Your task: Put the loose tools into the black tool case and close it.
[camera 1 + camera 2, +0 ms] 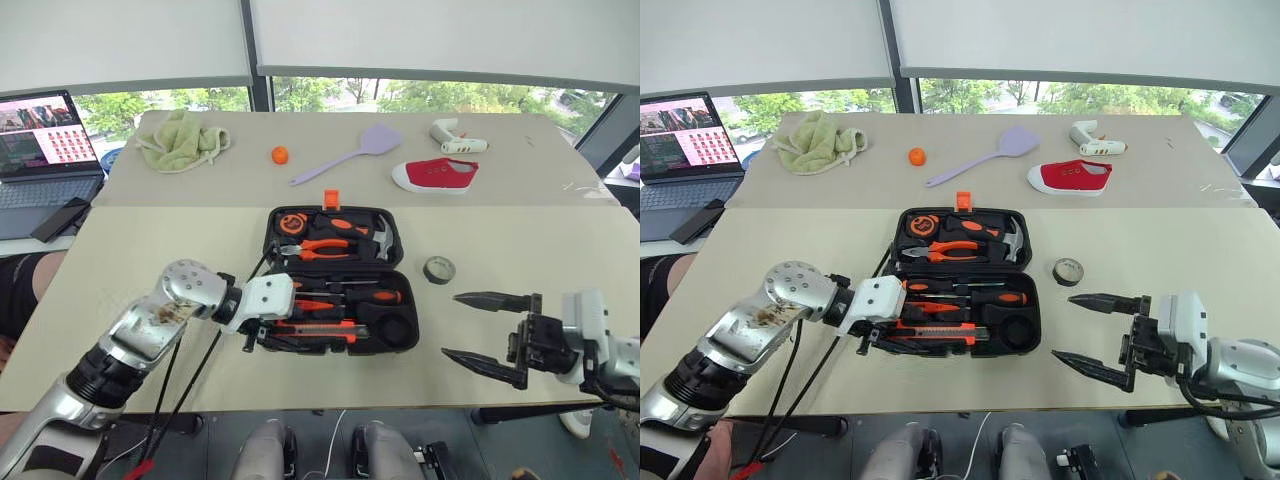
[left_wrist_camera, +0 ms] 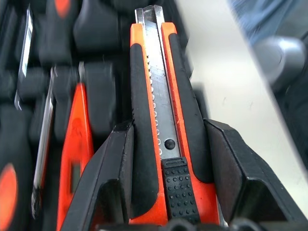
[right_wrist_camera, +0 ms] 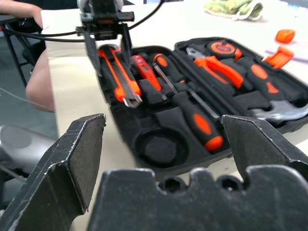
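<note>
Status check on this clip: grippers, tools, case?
Left gripper shut on utility knife, at its slot in open black tool case. Right gripper open, empty. Tape roll loose on table.

Open black tool case (image 1: pixel 395 262); dark tape roll (image 1: pixel 439 269) lies beside it.

Beyond my hands two beige tables (image 1: pixel 180 230) stand pushed together, long side to long side. Past their far edge, windows (image 1: pixel 430 95) show green trees under lowered white blinds (image 1: pixel 440 40). Daylight everywhere.
</note>
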You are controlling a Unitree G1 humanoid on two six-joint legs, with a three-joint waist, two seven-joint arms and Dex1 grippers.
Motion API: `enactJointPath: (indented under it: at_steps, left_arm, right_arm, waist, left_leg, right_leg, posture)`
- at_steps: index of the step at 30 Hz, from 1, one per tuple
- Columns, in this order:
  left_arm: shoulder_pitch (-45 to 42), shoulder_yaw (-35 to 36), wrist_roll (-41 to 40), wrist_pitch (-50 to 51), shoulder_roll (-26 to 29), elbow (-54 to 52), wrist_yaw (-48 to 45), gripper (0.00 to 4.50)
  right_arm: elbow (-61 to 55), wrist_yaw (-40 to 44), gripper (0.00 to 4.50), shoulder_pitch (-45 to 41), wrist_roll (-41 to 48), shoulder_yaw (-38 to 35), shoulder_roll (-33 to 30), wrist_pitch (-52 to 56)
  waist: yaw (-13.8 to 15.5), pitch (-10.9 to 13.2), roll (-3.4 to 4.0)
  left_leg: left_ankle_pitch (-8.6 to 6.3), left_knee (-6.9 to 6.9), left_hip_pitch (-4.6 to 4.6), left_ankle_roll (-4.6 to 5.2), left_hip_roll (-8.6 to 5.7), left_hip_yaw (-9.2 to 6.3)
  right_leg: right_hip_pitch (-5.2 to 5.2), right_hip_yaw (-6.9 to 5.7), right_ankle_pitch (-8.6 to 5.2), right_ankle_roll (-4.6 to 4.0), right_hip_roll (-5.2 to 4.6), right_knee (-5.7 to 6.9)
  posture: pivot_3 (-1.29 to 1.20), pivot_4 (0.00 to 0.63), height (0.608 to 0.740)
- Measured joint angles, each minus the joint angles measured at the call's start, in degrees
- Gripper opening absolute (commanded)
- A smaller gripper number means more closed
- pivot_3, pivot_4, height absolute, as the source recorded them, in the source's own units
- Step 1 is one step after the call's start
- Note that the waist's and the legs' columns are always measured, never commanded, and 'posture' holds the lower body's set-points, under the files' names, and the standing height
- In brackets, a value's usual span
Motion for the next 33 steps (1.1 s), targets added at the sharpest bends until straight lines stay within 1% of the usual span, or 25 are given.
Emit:
enactJointPath:
  at_steps: [5, 10, 15, 17, 18, 22, 24, 27, 31, 33]
  left_arm:
    - [-0.29, -0.17, 2.14, 0.08, -1.30, 0.08, 0.61, 1.74]
    - [-0.38, -1.20, 2.64, 0.99, -3.52, 0.02, 1.09, 1.74]
    - [-1.00, -1.72, 3.07, 3.17, -3.99, -0.40, 1.13, 1.74]
    - [-1.11, -1.83, 3.23, 4.20, -3.99, -0.72, 1.40, 2.74]
    - [-1.17, -1.83, 3.42, 4.28, -4.00, -0.81, 1.76, 2.88]
    - [-1.54, -0.98, 4.46, 3.67, -4.78, -0.35, 3.29, 4.45]
    - [-1.22, 0.12, 3.97, 2.33, -6.46, 0.41, 3.56, 4.48]
    - [0.43, 1.66, -1.13, 1.96, -10.56, 0.31, 3.43, 4.48]
    - [1.50, 6.34, -6.07, 1.83, -10.96, -0.43, 3.24, 4.48]
    - [1.76, 8.22, -7.08, 1.73, -10.95, -0.54, 3.72, 3.94]
  right_arm:
    - [-1.11, -0.28, 4.50, 1.14, 0.07, -0.23, 0.02, 0.25]
    - [-1.18, -1.01, 4.50, 1.24, 0.10, -0.23, 0.04, 0.26]
    - [-1.28, -1.19, 4.50, 1.24, 0.10, -0.16, 0.12, 0.26]
    - [-1.40, -1.21, 4.50, 1.23, 0.10, -0.07, 0.24, 0.26]
    - [-1.45, -1.24, 4.50, 1.23, 0.10, -0.02, 0.31, 0.26]
    - [-1.47, -1.31, 4.50, 0.64, 0.09, 0.41, 0.68, 0.26]
    - [-1.47, -1.39, 4.50, -0.03, 0.07, 0.57, 0.79, 0.26]
    - [-1.45, -1.57, 4.50, -0.79, -0.01, 1.41, 1.20, 0.26]
    - [-0.63, -1.57, 4.50, -1.03, -0.41, 2.35, 1.38, 0.25]
    - [-0.26, -1.55, 4.50, -1.44, -0.50, 2.50, 1.41, 0.24]
  waist:
    - [0.05, 0.00, 0.00]
    - [0.11, 0.00, 0.00]
    - [0.32, 0.00, 0.00]
    - [0.34, -0.01, 0.01]
    - [0.35, -0.01, 0.00]
    - [0.34, -0.01, 0.01]
    - [0.34, -0.01, 0.01]
    - [0.41, 0.00, -0.01]
    - [0.30, 0.00, -0.01]
    - [0.27, 0.00, -0.01]
  left_leg:
    - [-0.01, 0.01, 0.01, 0.03, -0.01, -0.01]
    - [0.00, 0.05, 0.01, 0.01, -0.01, -0.01]
    - [-0.01, 0.08, 0.03, 0.01, -0.02, -0.01]
    - [-0.01, 0.07, 0.06, 0.02, -0.02, -0.01]
    - [-0.01, 0.07, 0.08, 0.02, -0.02, -0.01]
    - [-0.02, 0.07, 0.14, 0.03, -0.02, -0.01]
    - [-0.01, 0.07, 0.12, 0.02, -0.02, -0.01]
    - [0.16, 0.12, 0.05, -0.26, -0.02, -0.01]
    - [0.19, 0.12, 0.08, -0.31, -0.02, -0.02]
    - [0.19, 0.12, 0.11, -0.31, -0.02, -0.01]
  right_leg:
    - [0.00, 0.00, 0.00, 0.00, -0.01, 0.01]
    - [0.02, 0.00, 0.00, 0.01, -0.01, 0.02]
    - [0.06, 0.00, -0.01, 0.02, -0.01, 0.02]
    - [0.08, 0.01, -0.01, 0.02, -0.01, 0.02]
    - [0.09, 0.01, -0.01, 0.02, -0.01, 0.02]
    - [0.13, 0.04, -0.01, 0.02, -0.01, 0.03]
    - [0.11, 0.04, -0.01, 0.02, -0.01, 0.02]
    - [0.08, 0.02, -0.01, 0.03, -0.04, 0.04]
    - [0.08, 0.03, -0.01, 0.02, -0.03, 0.10]
    - [0.10, 0.03, -0.01, 0.02, -0.03, 0.11]
  posture:
    - [0.00, 0.150, 0.740]
    - [0.00, 0.150, 0.740]
    - [0.00, 0.150, 0.740]
    - [0.00, 0.150, 0.740]
    - [0.00, 0.150, 0.740]
    - [0.00, 0.150, 0.740]
    - [0.00, 0.150, 0.740]
    - [0.00, 0.150, 0.740]
    - [0.00, 0.150, 0.740]
    - [0.00, 0.150, 0.740]
